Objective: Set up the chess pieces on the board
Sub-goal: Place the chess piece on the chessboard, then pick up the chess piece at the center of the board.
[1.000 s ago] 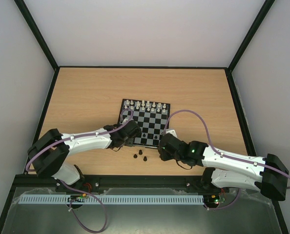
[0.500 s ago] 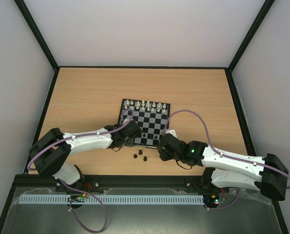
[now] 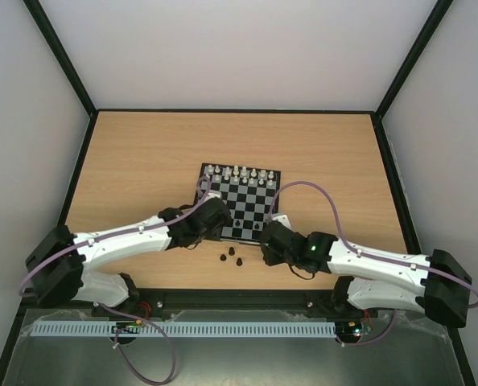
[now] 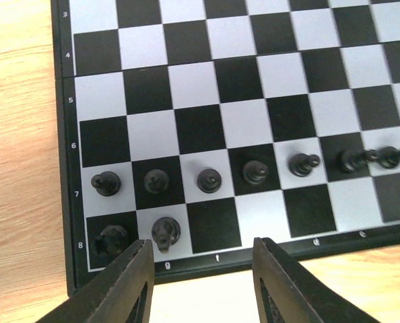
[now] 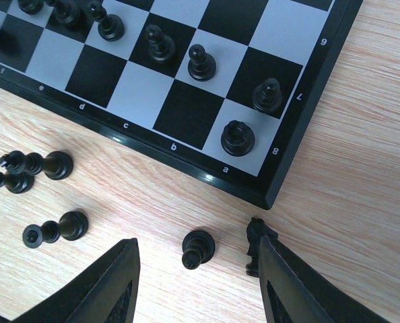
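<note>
The board (image 3: 244,202) lies mid-table, white pieces along its far rows. Black pawns (image 4: 209,180) stand in row 7; a rook (image 4: 112,239) and a knight (image 4: 165,232) stand in row 8 at the left corner. My left gripper (image 4: 203,245) is open and empty over the board's near edge (image 3: 215,222). My right gripper (image 5: 196,243) is open low over the table by the board's right near corner (image 3: 266,246). A small black piece (image 5: 198,247) stands between its fingers; a black knight (image 5: 256,237) stands against the right finger. A rook (image 5: 238,138) stands on a8.
Several more black pieces lie or stand on the wood left of the right gripper (image 5: 55,229), (image 5: 38,163), shown in the top view as a small cluster (image 3: 232,256) just before the board. Pale walls bound the table.
The left arm's rear links have swung left and lower, with its gripper staying at the board's near left edge. The right gripper has stayed in place.
</note>
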`<act>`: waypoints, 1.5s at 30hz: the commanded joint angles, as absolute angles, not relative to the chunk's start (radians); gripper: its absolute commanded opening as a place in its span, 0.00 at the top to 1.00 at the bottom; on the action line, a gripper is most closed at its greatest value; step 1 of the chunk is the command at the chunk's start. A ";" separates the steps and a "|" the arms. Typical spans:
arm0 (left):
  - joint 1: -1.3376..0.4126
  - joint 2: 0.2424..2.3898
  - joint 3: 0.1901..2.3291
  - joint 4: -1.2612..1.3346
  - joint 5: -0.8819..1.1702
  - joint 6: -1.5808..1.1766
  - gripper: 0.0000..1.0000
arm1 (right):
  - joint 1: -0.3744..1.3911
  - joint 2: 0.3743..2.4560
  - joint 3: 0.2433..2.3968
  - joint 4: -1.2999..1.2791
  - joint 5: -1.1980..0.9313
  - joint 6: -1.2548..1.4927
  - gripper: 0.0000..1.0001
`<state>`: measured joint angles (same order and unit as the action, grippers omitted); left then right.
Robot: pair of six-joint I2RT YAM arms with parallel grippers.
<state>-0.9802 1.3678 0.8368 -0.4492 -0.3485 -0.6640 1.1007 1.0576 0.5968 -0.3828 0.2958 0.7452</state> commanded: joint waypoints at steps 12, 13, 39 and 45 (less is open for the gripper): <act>-1.053 1.142 0.717 -0.503 -0.356 -0.721 0.27 | 1.098 1.133 0.610 -0.378 0.275 0.781 0.49; -1.053 1.133 0.712 -0.505 -0.356 -0.723 0.27 | 1.098 1.133 0.610 -0.383 0.283 0.787 0.48; -1.056 1.069 0.649 -0.483 -0.350 -0.726 0.24 | 1.155 1.320 0.651 -0.377 0.269 0.815 0.72; -1.056 1.068 0.647 -0.483 -0.350 -0.727 0.24 | 1.156 1.326 0.658 -0.382 0.279 0.815 0.87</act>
<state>-1.0508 1.0801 0.6567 -0.4812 -0.3473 -0.7238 1.1481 1.3167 0.6319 -0.3546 0.2562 0.8097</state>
